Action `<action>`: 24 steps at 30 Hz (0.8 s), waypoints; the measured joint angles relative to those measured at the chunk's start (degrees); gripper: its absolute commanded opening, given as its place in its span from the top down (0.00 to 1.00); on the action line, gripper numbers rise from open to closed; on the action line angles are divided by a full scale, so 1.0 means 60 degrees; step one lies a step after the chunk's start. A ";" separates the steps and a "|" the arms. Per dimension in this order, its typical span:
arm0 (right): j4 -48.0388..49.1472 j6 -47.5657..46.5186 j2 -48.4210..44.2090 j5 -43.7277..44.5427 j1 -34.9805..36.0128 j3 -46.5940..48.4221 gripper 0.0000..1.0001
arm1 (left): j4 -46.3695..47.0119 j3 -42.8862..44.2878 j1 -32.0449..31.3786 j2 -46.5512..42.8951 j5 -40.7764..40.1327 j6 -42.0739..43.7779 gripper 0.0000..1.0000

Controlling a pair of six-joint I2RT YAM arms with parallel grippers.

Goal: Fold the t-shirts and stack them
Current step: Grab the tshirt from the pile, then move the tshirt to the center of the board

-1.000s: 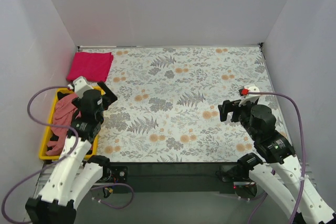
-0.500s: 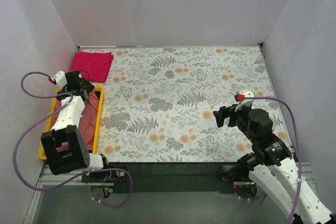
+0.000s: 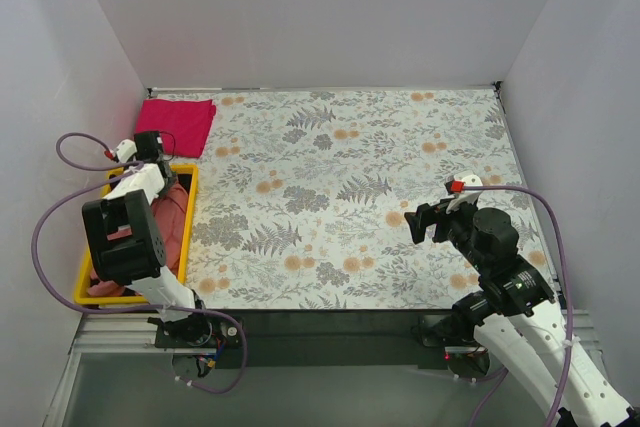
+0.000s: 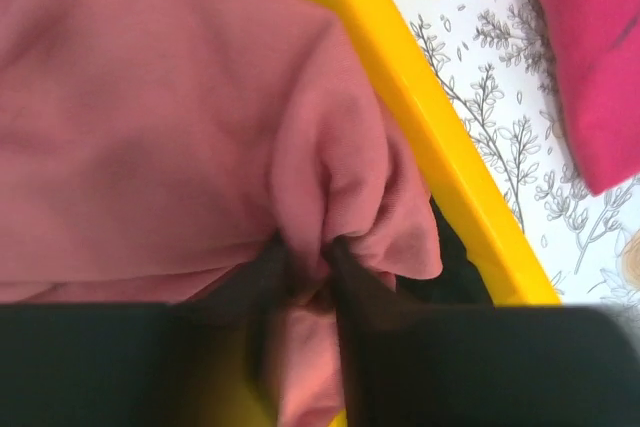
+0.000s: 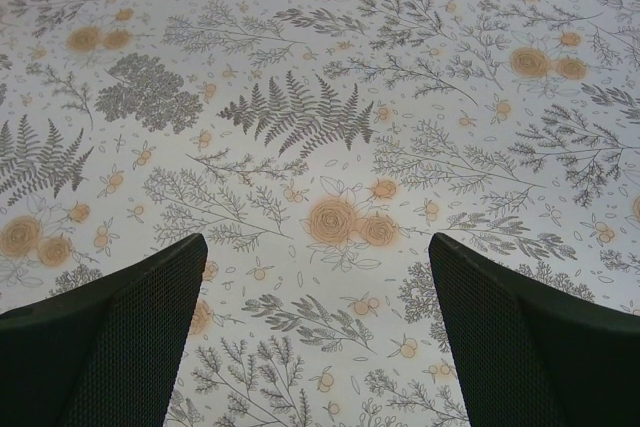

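Note:
A crumpled salmon-red t-shirt (image 3: 170, 225) (image 4: 150, 127) lies in the yellow bin (image 3: 186, 242) at the table's left edge. My left gripper (image 3: 158, 169) (image 4: 305, 262) reaches down into the bin's far end, its jaws shut on a bunched fold of this shirt. Dark fabric (image 4: 458, 272) shows under the shirt against the bin's wall (image 4: 430, 137). A folded magenta-pink t-shirt (image 3: 178, 125) (image 4: 590, 57) lies flat at the far left corner, just beyond the bin. My right gripper (image 3: 420, 219) (image 5: 318, 247) hovers open over the floral tablecloth at the right, with nothing between its fingers.
The floral tablecloth (image 3: 350, 177) covers the table. White walls close it in on the left, back and right. The left arm's purple cable (image 3: 75, 147) loops beside the bin.
My left arm dropped into the bin's far end. Its jaws closed from wide open onto the salmon-red shirt. The right gripper shifted slightly left.

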 measured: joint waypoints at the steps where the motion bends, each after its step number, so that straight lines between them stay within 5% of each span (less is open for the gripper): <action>1: 0.0007 -0.0007 0.0000 0.0000 0.0000 0.0000 0.02 | 0.0000 0.0004 0.0007 -0.0004 -0.0022 0.0018 1.00; 10: 0.0036 -0.0033 -0.0004 0.0004 0.0000 -0.0011 0.02 | -0.0834 0.0623 -0.0758 -0.1657 -0.0142 0.0627 1.00; 18: 0.0168 -0.0047 -0.0069 0.0007 0.0000 -0.0113 0.02 | -0.0838 0.3672 -0.4659 -0.3162 0.0197 0.0882 1.00; 24: 0.0182 -0.0047 -0.0288 0.0084 0.0000 -0.0124 0.02 | -0.0557 0.6819 -0.7515 -0.1672 0.1501 0.0925 1.00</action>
